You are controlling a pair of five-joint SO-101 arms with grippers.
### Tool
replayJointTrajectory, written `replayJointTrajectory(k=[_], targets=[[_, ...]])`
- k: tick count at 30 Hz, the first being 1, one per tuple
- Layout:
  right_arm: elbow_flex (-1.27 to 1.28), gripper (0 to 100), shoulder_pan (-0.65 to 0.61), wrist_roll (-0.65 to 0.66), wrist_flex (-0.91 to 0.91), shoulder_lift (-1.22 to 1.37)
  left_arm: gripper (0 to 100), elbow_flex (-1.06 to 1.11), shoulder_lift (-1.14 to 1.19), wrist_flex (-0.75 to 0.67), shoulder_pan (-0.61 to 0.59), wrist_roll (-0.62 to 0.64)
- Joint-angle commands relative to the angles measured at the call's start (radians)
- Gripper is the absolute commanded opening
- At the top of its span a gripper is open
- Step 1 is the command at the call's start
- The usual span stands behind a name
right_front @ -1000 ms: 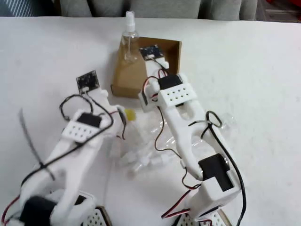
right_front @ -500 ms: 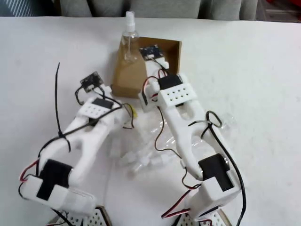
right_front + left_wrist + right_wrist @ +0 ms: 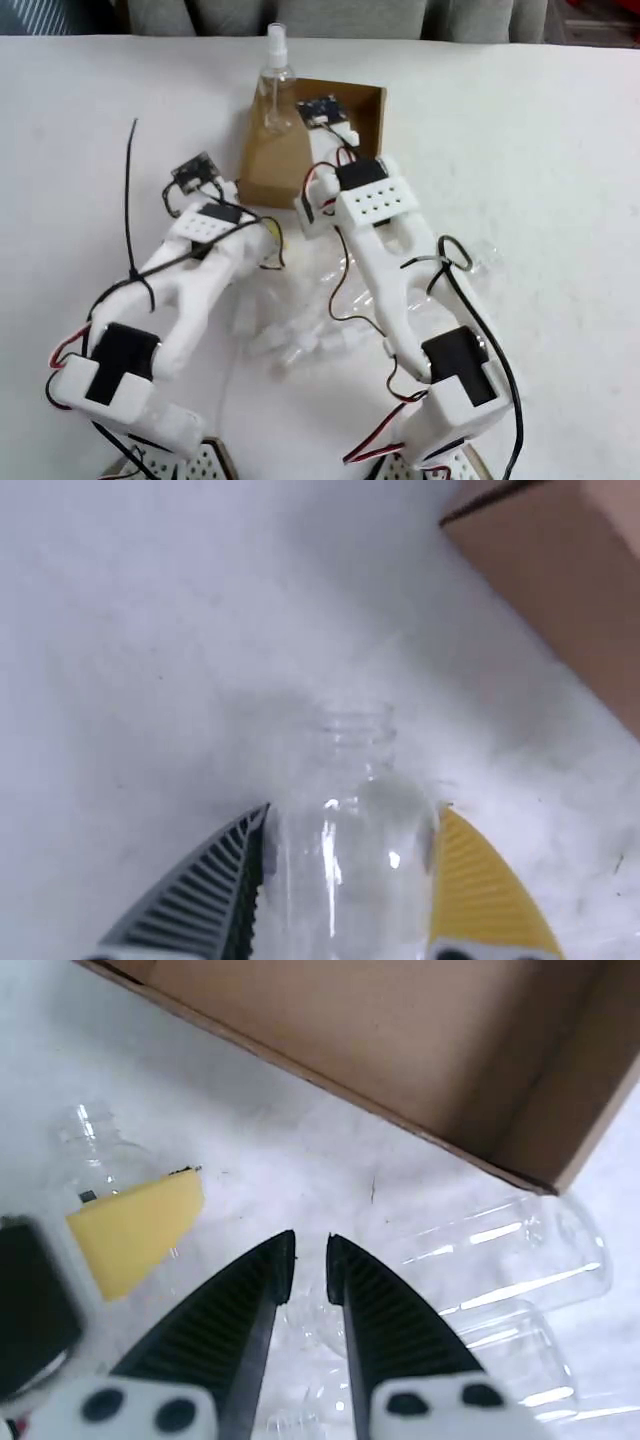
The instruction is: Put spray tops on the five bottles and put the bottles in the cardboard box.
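A clear bottle (image 3: 355, 780) without a top lies on the white table, its threaded neck pointing away, and my left gripper (image 3: 350, 815) is shut on its body just short of the cardboard box (image 3: 340, 135). Its yellow finger (image 3: 135, 1230) and the bottle's neck (image 3: 85, 1130) also appear in the right wrist view. My right gripper (image 3: 310, 1245) is shut with nothing visible in it, low over the table beside the box's near wall (image 3: 330, 1090). One bottle with a spray top (image 3: 275, 85) stands at the box's far left corner.
Several clear bottles (image 3: 500, 1250) lie on the table near the right gripper. More bottles and white spray tops (image 3: 300, 335) are scattered between the two arms. The right arm (image 3: 375, 200) stretches across the middle toward the box. Chairs stand beyond the table's far edge.
The left arm's elbow and upper links have swung forward and to the right, while its gripper stayed near the box's front left corner. The right arm has not moved.
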Motion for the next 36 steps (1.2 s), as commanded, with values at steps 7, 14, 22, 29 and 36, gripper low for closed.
replayJointTrajectory(k=[7, 14, 22, 29, 36], targets=[[-0.048, 2.7, 0.01, 0.011, -0.013, -0.004, 2, -0.066, -0.076, -0.003, -0.093, 0.003], [-0.048, 2.7, 0.01, 0.011, -0.013, -0.004, 2, 0.057, -0.343, 0.06, -0.168, -0.184], [-0.044, 2.7, 0.01, 0.011, -0.013, -0.004, 5, 0.094, -0.366, 0.135, -0.298, -0.836], [-0.043, 2.7, 0.01, 0.011, -0.013, -0.004, 8, -0.061, -0.139, 0.196, -0.346, -1.028], [-0.043, 2.7, 0.01, 0.011, -0.012, -0.004, 20, -0.239, 0.028, 0.345, -0.344, -1.023]])
